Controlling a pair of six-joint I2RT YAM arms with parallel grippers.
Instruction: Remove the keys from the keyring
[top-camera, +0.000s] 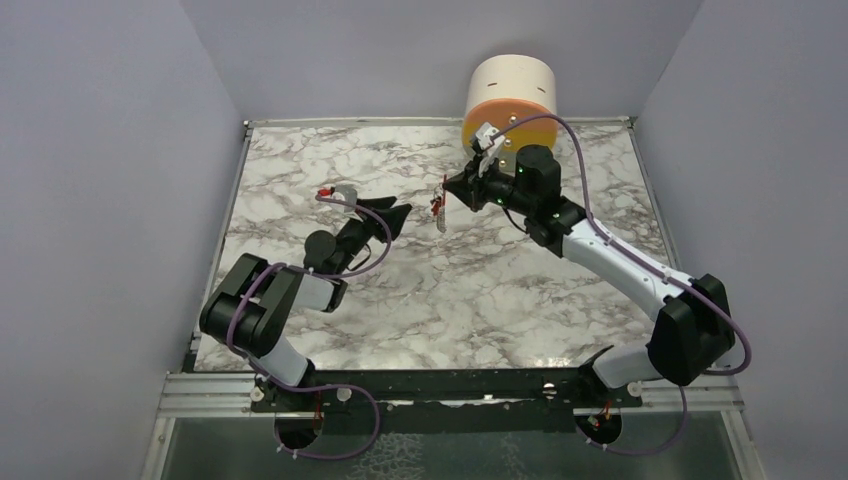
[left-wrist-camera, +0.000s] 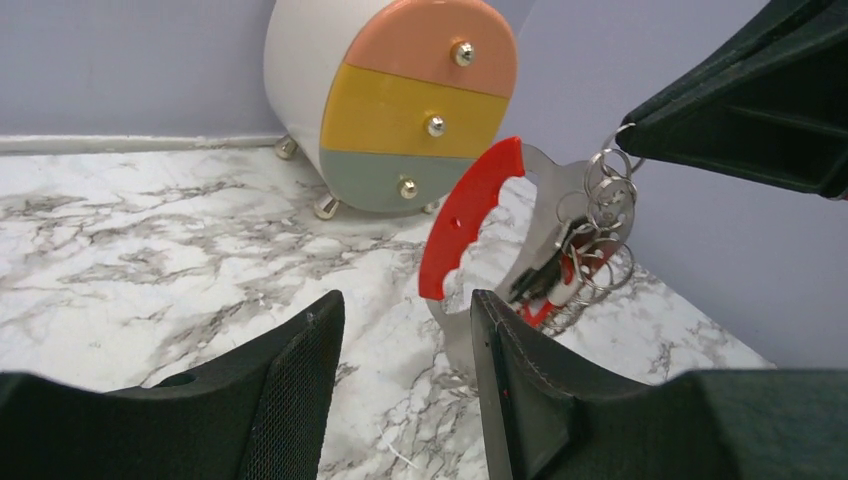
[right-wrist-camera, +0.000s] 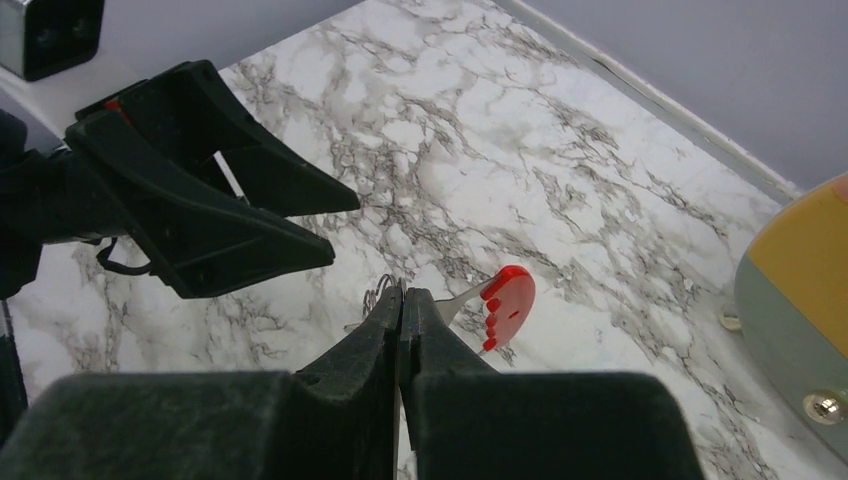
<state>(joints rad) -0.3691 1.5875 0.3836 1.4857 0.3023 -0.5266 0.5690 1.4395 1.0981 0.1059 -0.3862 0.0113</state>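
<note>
The keyring (left-wrist-camera: 610, 190), a cluster of silver rings joined to a red curved clip (left-wrist-camera: 470, 215), hangs from my right gripper (right-wrist-camera: 403, 292), which is shut on the rings. The keys (left-wrist-camera: 545, 280), one dark and one red, dangle under the rings. From above, the keyring (top-camera: 438, 208) hangs mid-table between both arms. My left gripper (left-wrist-camera: 407, 297) is open with nothing between its fingers, just short of the clip's lower end. The right wrist view shows the red clip (right-wrist-camera: 510, 300) beyond my fingers and the left gripper (right-wrist-camera: 343, 230) to the upper left.
A small round drawer unit (top-camera: 510, 95) with peach, yellow and grey-green drawers stands against the back wall, behind the right gripper. The marble table (top-camera: 320, 160) is enclosed by grey walls on three sides.
</note>
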